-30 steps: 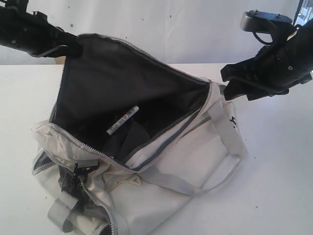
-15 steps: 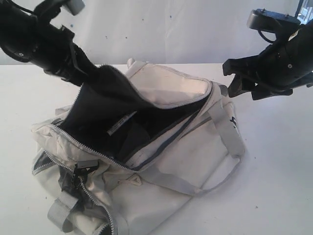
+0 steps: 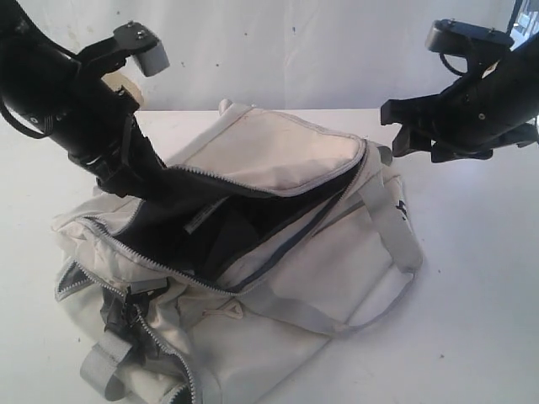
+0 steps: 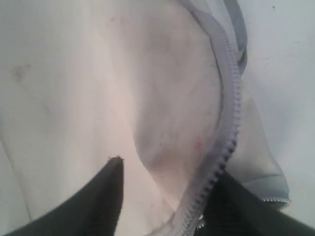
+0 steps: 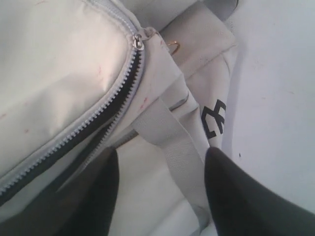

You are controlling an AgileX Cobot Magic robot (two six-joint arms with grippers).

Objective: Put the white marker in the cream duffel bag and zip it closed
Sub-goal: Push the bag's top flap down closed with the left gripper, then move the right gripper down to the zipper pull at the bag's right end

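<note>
Obs: white marker [image 3: 205,219] lies inside cream duffel bag [image 3: 320,278], half hidden under flap [image 3: 278,147]. L gripper [image 4: 170,167] jaws apart astride flap edge, not pinching, I reckon. R gripper [image 5: 161,151] apart, empty, over strap [image 5: 170,137] nr zipper pull [image 5: 139,43], placed to zip.

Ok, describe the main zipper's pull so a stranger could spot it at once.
Find the cream duffel bag on the white table and go to its end with the dark logo. The zipper pull sits where the top zipper ends there: small, silver, unlike the grey strap beside it.
</note>
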